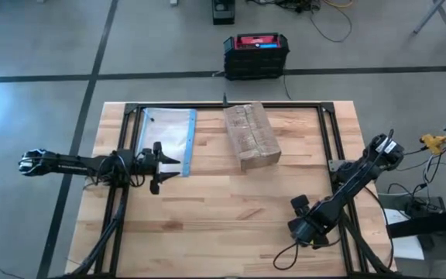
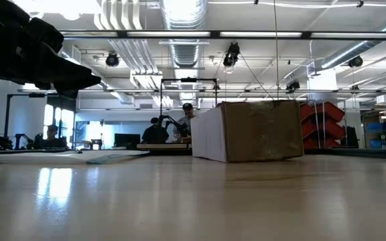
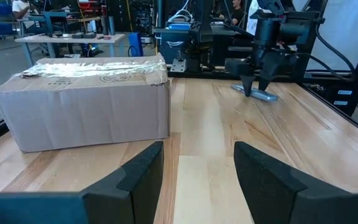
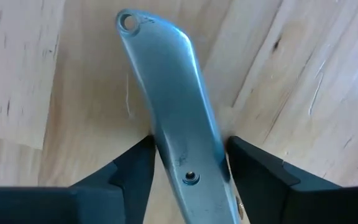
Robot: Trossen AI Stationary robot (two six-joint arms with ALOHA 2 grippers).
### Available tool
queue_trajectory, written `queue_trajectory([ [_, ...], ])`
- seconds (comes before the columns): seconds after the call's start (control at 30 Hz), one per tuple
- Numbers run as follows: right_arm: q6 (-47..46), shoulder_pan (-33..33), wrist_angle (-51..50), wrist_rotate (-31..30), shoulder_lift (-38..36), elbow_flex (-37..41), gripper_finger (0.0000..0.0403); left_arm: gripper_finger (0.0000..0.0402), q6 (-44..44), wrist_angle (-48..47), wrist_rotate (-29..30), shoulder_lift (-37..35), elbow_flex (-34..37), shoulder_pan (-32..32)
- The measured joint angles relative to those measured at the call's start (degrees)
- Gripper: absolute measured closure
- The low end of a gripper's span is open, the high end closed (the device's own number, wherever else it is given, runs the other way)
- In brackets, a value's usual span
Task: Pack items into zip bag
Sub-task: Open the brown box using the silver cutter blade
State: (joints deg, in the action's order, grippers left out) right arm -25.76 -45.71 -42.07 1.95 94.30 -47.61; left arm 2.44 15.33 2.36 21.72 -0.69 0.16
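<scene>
The clear zip bag (image 1: 167, 136), blue strip along its right edge, lies flat at the far left of the table. One item shows in both wrist views. My left gripper (image 1: 165, 165) hovers open and level at the bag's near right corner, pointing at the brown cardboard box (image 1: 252, 136). My right gripper (image 4: 190, 149) points down at the near right of the table over a slim grey tool (image 4: 166, 93), which lies flat on the wood. In the left wrist view that tool (image 3: 263, 95) shows under the right gripper (image 3: 253, 87). My right gripper has the grey tool's two long sides (image 4: 160, 146) between its two fingers, about midway along its length. The fingers come from above, pointing down, and lie across the tool. The tool rests flat on the table.
The cardboard box (image 3: 86, 102) stands at the far middle, between both arms. A black frame (image 1: 327, 139) runs around the table's far and side edges. Bare wood lies in the middle and near parts. People sit at benches in the room behind (image 2: 186, 124).
</scene>
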Motion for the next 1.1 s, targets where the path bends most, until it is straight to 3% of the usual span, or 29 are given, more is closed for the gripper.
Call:
queue_trajectory([
  [0.23,-3.6,-0.2,0.7,0.5,-0.3,-0.4,0.029,0.0221,0.0,0.0,0.0,0.0,0.0,0.0],
  [0.93,-42.2,-0.1,2.6,-4.6,-0.3,-3.5,0.0291,0.0221,0.0,0.0,0.0,0.0,0.0,0.0],
  [1.1,-46.6,-0.2,4.4,-6.3,-0.3,-3.5,0.0291,0.0221,0.0,0.0,0.0,0.0,0.0,0.0],
])
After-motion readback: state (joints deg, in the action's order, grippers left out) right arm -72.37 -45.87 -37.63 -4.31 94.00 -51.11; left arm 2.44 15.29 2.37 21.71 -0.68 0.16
